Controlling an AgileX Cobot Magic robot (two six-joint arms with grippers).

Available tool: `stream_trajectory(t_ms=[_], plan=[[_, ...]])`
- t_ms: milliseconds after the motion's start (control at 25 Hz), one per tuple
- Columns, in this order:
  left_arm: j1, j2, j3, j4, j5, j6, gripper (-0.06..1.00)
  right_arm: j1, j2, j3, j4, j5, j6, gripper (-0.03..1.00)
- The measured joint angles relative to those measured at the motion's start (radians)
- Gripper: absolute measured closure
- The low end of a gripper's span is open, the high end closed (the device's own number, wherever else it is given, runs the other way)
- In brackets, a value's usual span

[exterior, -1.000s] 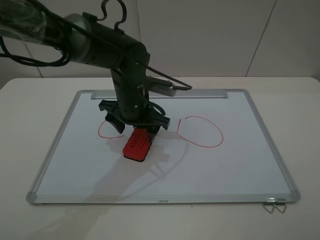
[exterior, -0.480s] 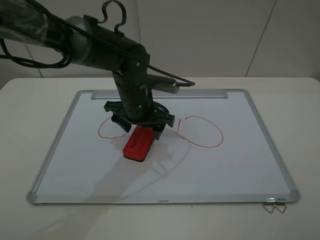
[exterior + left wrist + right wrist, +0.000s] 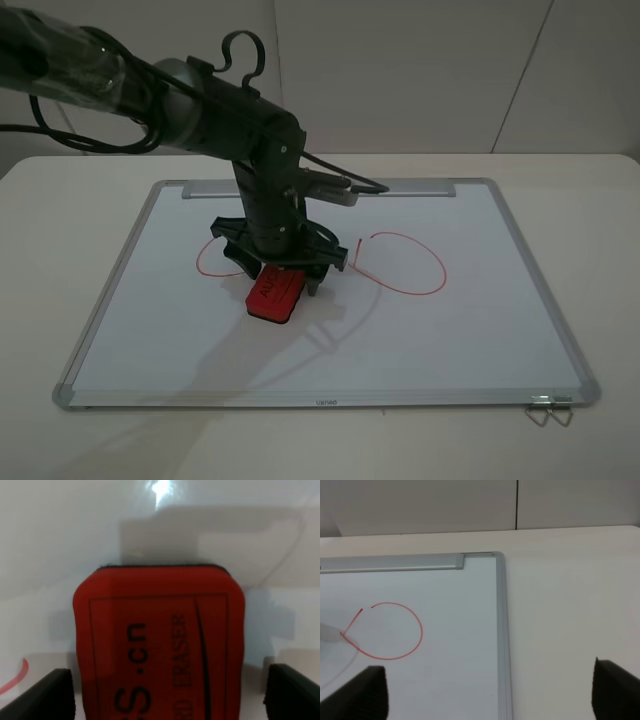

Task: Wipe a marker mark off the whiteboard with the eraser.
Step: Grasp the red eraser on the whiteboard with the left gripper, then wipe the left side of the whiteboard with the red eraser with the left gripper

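Note:
The red eraser [image 3: 275, 294] lies flat on the whiteboard [image 3: 480, 335], lettering up. My left gripper [image 3: 278, 276] is open and straddles the eraser's far end, one finger on each side. In the left wrist view the eraser [image 3: 159, 645] fills the middle, between the dark fingertips [image 3: 50, 695] at the lower corners, with a small gap on one side. The C-shaped marker mark [image 3: 204, 258] sits just left of the gripper, partly hidden by the arm. My right gripper [image 3: 485, 692] is open, with the board's far right corner ahead of it.
A red closed loop with a small tail [image 3: 412, 265] is drawn right of the eraser and also shows in the right wrist view [image 3: 390, 630]. The tray strip [image 3: 410, 188] runs along the far edge. A metal binder clip [image 3: 548, 408] sits at the near right corner.
My left gripper has shifted slightly right and lower, settling around the eraser. The eraser has stayed in place. The closed loop's left side shows about as much as before.

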Motion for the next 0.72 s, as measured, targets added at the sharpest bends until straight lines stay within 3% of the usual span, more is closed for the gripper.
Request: stream_trajectory(t_ms=[160,720], plan=[[0.0,0.0,0.0,0.008,0.008,0.0,0.38,0.0,0.0,0.0,0.0,0.0,0.0,0.24],[0.001,-0.014,0.001,0.025,0.015,0.0,0.37,0.0,0.0,0.0,0.0,0.0,0.0,0.24]])
